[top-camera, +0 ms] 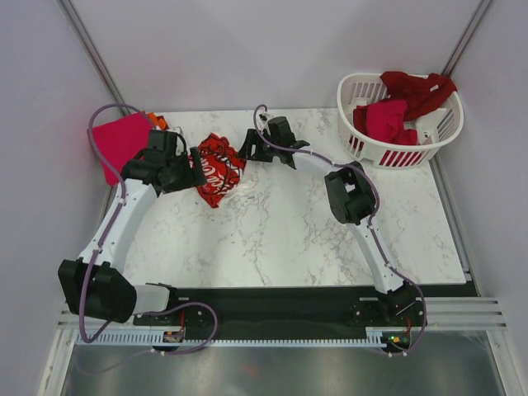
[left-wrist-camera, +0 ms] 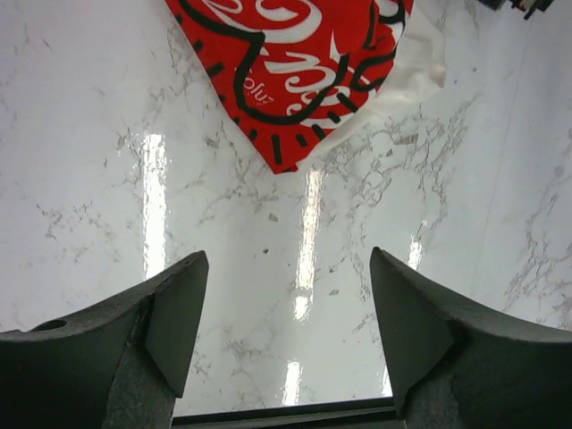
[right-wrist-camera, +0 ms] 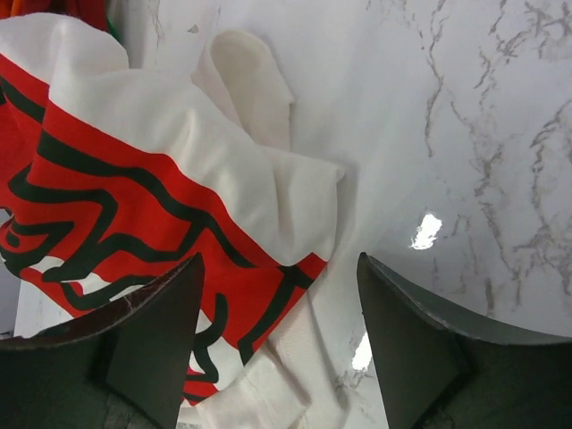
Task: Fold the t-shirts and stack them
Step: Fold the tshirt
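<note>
A crumpled red t-shirt with white script and white cloth parts (top-camera: 219, 169) lies on the marble table, between my two grippers. My left gripper (top-camera: 196, 172) stands open just left of it; in the left wrist view the shirt (left-wrist-camera: 295, 63) lies ahead of the open fingers (left-wrist-camera: 284, 308), apart from them. My right gripper (top-camera: 247, 147) is open at the shirt's right edge, its fingers (right-wrist-camera: 279, 308) spread above the white and red cloth (right-wrist-camera: 179, 197), gripping nothing. A folded magenta-pink t-shirt (top-camera: 120, 142) lies at the far left. Dark red and crimson t-shirts (top-camera: 400, 106) fill the basket.
The white slatted laundry basket (top-camera: 402, 157) stands at the back right corner of the table. A small orange object (top-camera: 159, 122) lies beside the pink shirt. The marble table (top-camera: 297, 239) ends at a black strip by the arm bases.
</note>
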Available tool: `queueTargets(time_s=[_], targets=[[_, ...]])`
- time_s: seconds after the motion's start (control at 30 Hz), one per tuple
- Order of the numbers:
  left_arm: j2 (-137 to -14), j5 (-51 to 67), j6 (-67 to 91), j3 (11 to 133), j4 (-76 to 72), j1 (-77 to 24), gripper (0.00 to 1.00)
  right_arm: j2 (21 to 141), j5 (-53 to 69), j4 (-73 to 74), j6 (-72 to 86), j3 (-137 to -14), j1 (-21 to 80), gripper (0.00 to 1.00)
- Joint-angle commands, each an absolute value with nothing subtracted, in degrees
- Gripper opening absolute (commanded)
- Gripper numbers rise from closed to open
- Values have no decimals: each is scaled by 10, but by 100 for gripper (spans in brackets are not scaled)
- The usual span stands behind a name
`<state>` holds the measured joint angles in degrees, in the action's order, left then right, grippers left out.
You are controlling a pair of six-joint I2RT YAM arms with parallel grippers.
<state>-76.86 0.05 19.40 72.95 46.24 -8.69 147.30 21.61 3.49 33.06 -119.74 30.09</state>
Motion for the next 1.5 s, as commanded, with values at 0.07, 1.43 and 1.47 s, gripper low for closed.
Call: queueTargets(time_s=[0.07, 1.43, 1.47], targets=[[-667, -4, 234, 656, 433, -117, 79, 1502, 226, 4, 364, -1227, 321, 70], [-577, -37, 226, 488, 380, -143, 75, 1231, 104, 188, 467, -1029, 351, 0], [-577, -38, 226, 488, 381, -145, 75, 1223, 101, 189, 471, -1002, 352, 0]])
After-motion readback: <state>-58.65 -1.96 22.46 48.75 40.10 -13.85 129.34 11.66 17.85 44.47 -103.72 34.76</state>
